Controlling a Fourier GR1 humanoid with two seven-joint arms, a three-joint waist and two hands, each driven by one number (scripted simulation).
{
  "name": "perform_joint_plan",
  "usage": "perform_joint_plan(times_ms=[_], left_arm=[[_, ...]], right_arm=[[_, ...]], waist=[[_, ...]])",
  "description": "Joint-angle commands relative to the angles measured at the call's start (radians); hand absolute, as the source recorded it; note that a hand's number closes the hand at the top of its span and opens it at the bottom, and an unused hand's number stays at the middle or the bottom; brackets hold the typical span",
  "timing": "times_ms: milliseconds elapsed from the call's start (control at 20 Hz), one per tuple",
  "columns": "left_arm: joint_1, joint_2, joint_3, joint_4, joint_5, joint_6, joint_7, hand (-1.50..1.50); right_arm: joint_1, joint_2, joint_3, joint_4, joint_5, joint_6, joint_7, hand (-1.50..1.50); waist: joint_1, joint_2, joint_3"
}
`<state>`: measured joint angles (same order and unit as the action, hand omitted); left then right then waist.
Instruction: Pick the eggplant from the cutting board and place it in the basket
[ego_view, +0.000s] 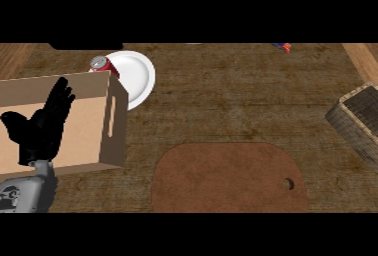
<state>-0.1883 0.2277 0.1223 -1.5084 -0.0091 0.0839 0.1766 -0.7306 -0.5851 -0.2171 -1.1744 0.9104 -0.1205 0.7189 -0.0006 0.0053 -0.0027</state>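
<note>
Left hand up at the left edge, fingers straight, holding nothing, resting in front of the cardboard box. Right hand's out of shot. Cutting board btm centre, no eggplant showing on it. Wicker basket far right, only partly in view, so can't tell what's inside. Eggplant's nowhere visible. Pick looks done; can't confirm the placing.

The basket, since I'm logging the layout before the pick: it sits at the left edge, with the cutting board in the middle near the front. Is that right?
Not quite. The head view shows the basket at the right edge, not the left. The cutting board does lie in the middle near the front.
</note>
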Motion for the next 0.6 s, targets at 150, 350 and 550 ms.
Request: perform_joint_plan(times_ms=[150,350,550], left_arm=[[0.025,-0.019,-0.012,0.016,0.001,-0.012,-0.029,0.00],[0.024,-0.032,-0.029,-0.060,-0.022,0.016,0.036,0.00],[-0.009,-0.038,-0.016,0.068,-0.032,0.001,-0.062,0.00]], right_arm=[[-0.012,-0.164,0.135,0.078,0.159,0.109,-0.138,1.50],[-0.021,-0.153,0.112,0.124,0.180,0.065,-0.179,1.50],[-0.113,-0.123,0.121,0.172,0.221,0.110,-0.136,1.50]], waist=[[0.014,-0.002,0.002],[0.010,-0.005,0.003],[0.008,-0.003,0.002]])
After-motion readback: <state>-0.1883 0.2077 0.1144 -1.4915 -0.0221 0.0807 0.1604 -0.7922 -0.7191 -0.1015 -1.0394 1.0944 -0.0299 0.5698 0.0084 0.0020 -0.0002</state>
